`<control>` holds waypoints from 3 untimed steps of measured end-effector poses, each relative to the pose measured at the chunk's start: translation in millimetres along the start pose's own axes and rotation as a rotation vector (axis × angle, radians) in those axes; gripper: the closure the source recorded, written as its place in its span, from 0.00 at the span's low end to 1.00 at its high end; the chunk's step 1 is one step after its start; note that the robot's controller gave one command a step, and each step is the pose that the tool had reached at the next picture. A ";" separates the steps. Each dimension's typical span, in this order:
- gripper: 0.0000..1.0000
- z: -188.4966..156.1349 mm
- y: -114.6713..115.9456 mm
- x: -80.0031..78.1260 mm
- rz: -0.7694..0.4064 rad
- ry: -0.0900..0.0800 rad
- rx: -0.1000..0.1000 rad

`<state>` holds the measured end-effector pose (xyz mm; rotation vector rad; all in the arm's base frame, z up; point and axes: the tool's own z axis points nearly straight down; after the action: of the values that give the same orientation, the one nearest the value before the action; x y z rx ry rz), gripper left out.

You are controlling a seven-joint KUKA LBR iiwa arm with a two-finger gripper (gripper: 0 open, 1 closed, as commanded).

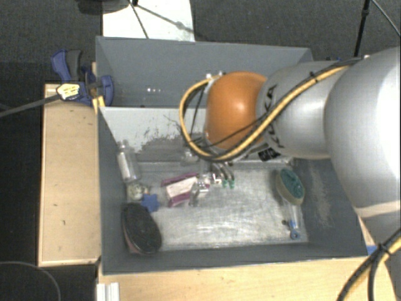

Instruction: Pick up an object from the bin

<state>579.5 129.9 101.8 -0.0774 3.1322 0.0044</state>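
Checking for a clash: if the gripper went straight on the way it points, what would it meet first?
Probably the right end of the purple and white packet by the gripper; depth is unclear, so perhaps the bin floor beside it.

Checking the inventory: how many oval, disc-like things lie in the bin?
2: a dark one in the lower-left corner, a teal one at the right; the arm may hide others.
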 end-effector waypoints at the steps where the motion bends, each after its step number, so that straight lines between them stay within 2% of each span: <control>1: 0.00 29.8 -3.0 0.4 0.050 0.001 0.000; 2: 0.00 28.3 -2.6 -1.1 0.053 0.002 0.000; 3: 1.00 26.4 -2.4 -2.8 0.054 -0.003 -0.001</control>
<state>582.6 127.7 75.4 0.0067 3.1306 0.0060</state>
